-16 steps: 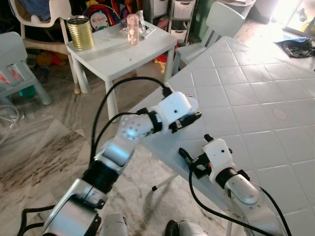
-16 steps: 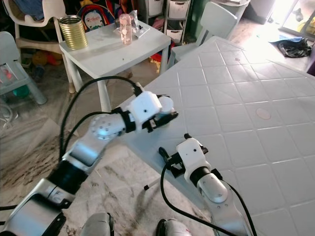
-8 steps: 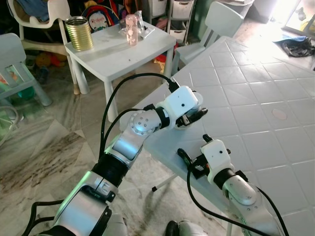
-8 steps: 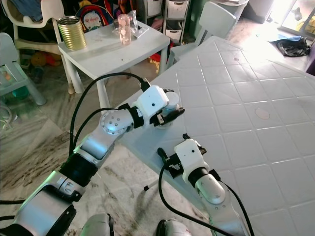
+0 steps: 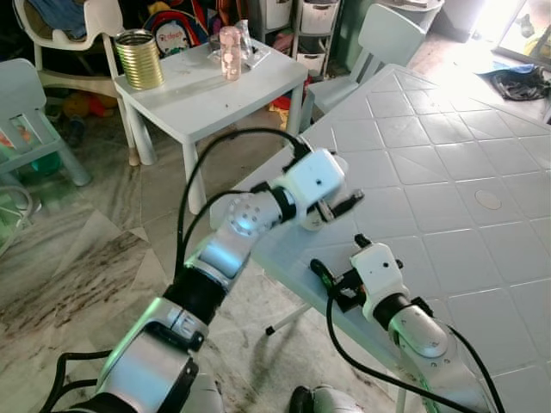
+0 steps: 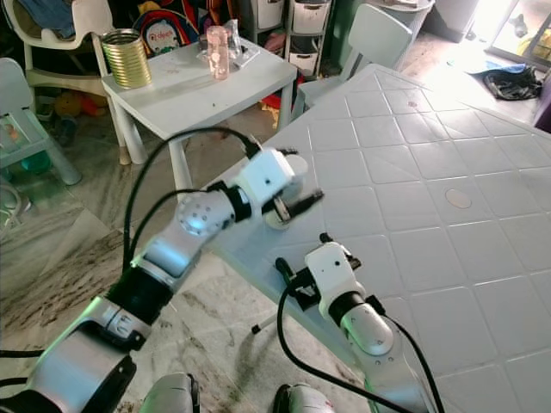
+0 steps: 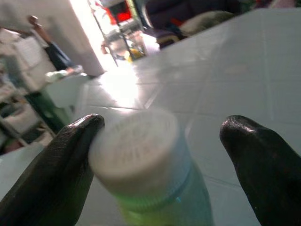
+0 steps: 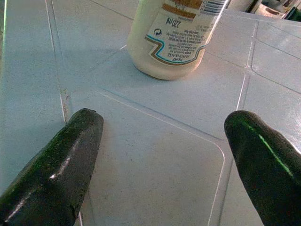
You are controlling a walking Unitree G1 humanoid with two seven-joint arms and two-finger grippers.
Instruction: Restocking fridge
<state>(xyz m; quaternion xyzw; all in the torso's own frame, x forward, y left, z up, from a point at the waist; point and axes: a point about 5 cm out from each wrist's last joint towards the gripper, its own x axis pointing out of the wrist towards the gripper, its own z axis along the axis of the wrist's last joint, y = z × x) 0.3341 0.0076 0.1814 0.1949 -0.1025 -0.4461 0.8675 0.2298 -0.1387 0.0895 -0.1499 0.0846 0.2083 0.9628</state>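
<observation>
On the near corner of the large white moulded-plastic table (image 5: pixel 448 172), its top embossed in a square tile pattern: one cream squat mayonnaise bottle (image 8: pixel 175 35), upright, with a ribbed white screw cap (image 7: pixel 136 146) and a printed paper label. Left gripper (image 5: pixel 331 209), smooth black fingers spread, straddles the cap; one fingertip (image 7: pixel 91 123) touches the cap's edge, the other stands apart from it. Right gripper (image 8: pixel 164 162), at 6 o'clock of the bottle near the table edge, fingers parted wide and empty, points at the bottle's base. At 11 o'clock, across marbled stone floor (image 5: pixel 77 249): small white square plastic side table (image 5: pixel 202 86) bearing a ribbed gold metal tin (image 5: pixel 140 58), a translucent pink cylindrical jar (image 5: pixel 230 52) and a crinkled clear wrapper (image 5: pixel 254 53). White plastic chair (image 5: pixel 389 36) at 1 o'clock.
</observation>
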